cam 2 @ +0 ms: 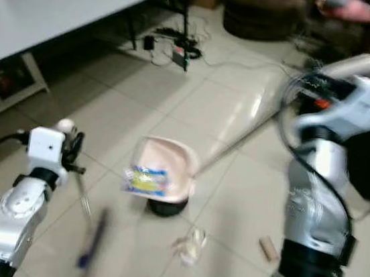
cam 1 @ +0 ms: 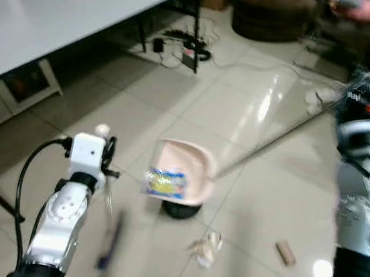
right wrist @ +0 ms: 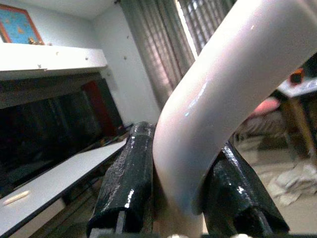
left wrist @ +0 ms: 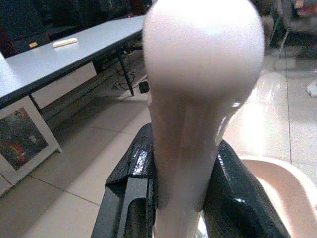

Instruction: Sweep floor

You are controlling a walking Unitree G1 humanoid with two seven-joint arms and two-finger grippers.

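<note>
- Above the tiled floor (cam 1: 257,208) ahead of the robot, over a black bin, hangs a pale pink dustpan (cam 1: 182,170), its scoop open toward the left and its long handle (cam 1: 273,139) slanting up to the right arm; a yellow-and-blue wrapper (cam 1: 164,182) already lies in the scoop.
- The right pincer (right wrist: 181,198) is clenched on the curved top of that handle, both black fingers (right wrist: 126,183) pressed to the glossy pink tube; judged, this high grip holds the pan up over the bin so debris can be tipped out.
- The left pincer (left wrist: 181,198) grasps a second pale pink shaft, the broom handle (left wrist: 198,74), just below its rounded knob; the thin rod runs down to a blurred dark blue end (cam 1: 110,241) near the floor, so the broom head cannot be made out.
- Debris remaining: a crumpled pale scrap (cam 1: 206,248) just in front of the dustpan and a small tan cork-like cylinder (cam 1: 285,252) further right, both apart from the pan.
- Surfaces: tiles smooth and reflective; handles hard, shiny plastic; fingers textured black.
- A grey worktop (cam 1: 51,21) stands to the left, cables (cam 1: 183,47) beneath its far end.
- Judged: sweeping partly done.
</note>
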